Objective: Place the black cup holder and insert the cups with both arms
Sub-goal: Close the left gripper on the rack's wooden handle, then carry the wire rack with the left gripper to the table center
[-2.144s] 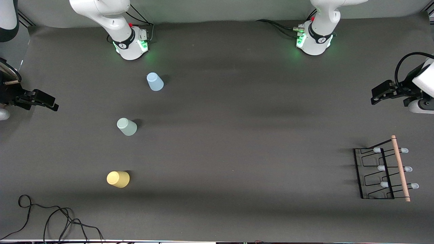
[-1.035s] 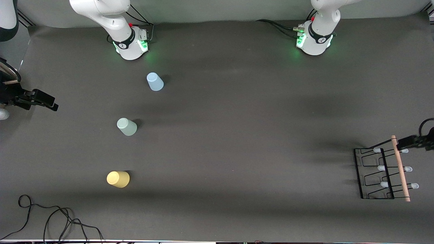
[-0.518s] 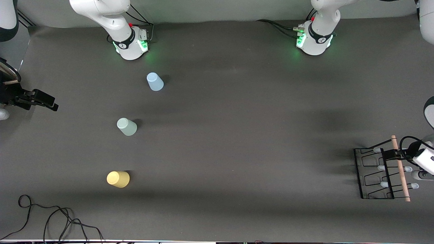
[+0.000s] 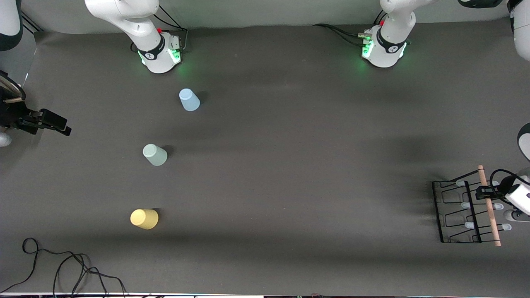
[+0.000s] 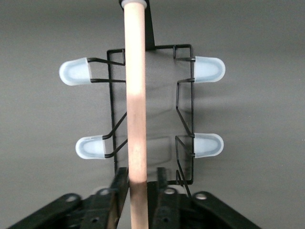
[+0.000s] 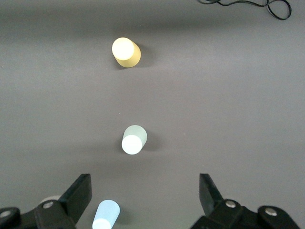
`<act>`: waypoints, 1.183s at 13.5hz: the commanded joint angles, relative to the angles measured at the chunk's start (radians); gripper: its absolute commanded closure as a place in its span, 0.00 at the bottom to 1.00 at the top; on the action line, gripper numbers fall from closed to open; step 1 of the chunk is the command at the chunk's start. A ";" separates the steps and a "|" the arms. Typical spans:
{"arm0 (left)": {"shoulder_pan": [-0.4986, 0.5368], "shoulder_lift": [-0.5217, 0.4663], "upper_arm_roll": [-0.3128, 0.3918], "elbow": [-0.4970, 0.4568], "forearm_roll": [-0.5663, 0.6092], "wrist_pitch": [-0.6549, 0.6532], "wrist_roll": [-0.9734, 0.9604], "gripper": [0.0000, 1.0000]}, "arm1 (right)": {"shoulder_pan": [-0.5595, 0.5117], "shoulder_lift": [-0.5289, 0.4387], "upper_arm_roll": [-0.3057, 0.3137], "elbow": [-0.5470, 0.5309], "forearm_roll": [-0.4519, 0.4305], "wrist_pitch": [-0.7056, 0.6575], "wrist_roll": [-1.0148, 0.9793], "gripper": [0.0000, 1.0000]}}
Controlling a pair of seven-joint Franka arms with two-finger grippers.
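though seemingly gripped, rack [image 4: 455, 215] near table edge [image 4: 522, 248]

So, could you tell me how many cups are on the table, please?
3, all toward the right arm's end: blue cup nearest the bases, green cup midway, yellow cup nearest the camera.

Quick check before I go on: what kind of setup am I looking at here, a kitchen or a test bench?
Most likely a lab test bench, not a kitchen: two arm bases bolted onto a dark grey mat, loose cables at its edge, and only staged props, three cups and a black cup holder.
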 commanded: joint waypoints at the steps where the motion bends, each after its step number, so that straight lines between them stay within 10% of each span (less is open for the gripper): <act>1: -0.003 0.002 -0.005 0.022 0.053 -0.057 0.011 1.00 | 0.006 0.002 -0.003 0.014 -0.005 -0.010 -0.001 0.00; 16: -0.357 -0.202 -0.031 -0.011 -0.070 -0.323 -0.568 1.00 | 0.006 -0.003 -0.003 0.014 -0.007 -0.010 -0.002 0.00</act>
